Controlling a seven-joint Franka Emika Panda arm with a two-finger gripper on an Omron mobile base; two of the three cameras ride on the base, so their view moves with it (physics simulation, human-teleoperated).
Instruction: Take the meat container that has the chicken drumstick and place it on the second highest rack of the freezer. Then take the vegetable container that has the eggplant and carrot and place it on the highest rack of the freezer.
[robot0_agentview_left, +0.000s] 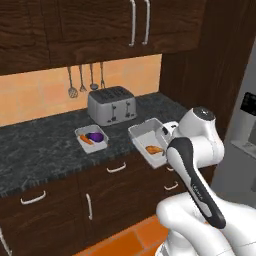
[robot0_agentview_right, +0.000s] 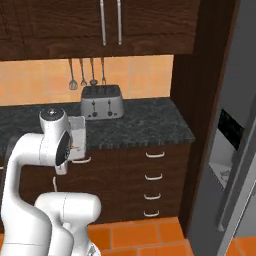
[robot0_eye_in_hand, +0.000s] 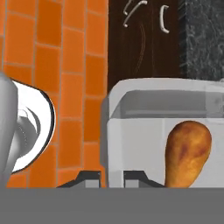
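one grip is on: the two-finger dark-tipped gripper (robot0_eye_in_hand: 103, 178) is pinched narrow on the near rim of the shallow white rectangular meat container (robot0_agentview_left: 148, 140), one tip either side of the wall in the hand view. you can read that as holding the container by its edge.

inside it lies the golden-brown chicken drumstick (robot0_eye_in_hand: 187, 151), thick end away from the fingers, bone end toward them, offset to one side of the grip point. so the load sits off-centre from the pinch; i'd expect the tray to want to tilt that way.

in the left base view the container hangs past the front edge of the dark speckled stone counter (robot0_agentview_left: 40, 145), over the wood drawers, tilted, with the drumstick (robot0_agentview_left: 154, 149) toward its lower end. it looks clear of the counter, but i can't confirm a gap.

further back on the counter sits the second small white vegetable container (robot0_agentview_left: 91, 138), with the bright-orange carrot (robot0_agentview_left: 86, 139) and glossy dark-purple eggplant (robot0_agentview_left: 95, 136) side by side in it, untouched. behind that, the brushed-steel four-slot toaster (robot0_agentview_left: 112, 104).

key relation for you: the tall light-grey freezer (robot0_agentview_right: 235, 150) with the dark dispenser panel stands well off to the robot's right of the held container, past the wood end panel. i can't see the racks. the next move is likely a swing right, keeping the tray level.
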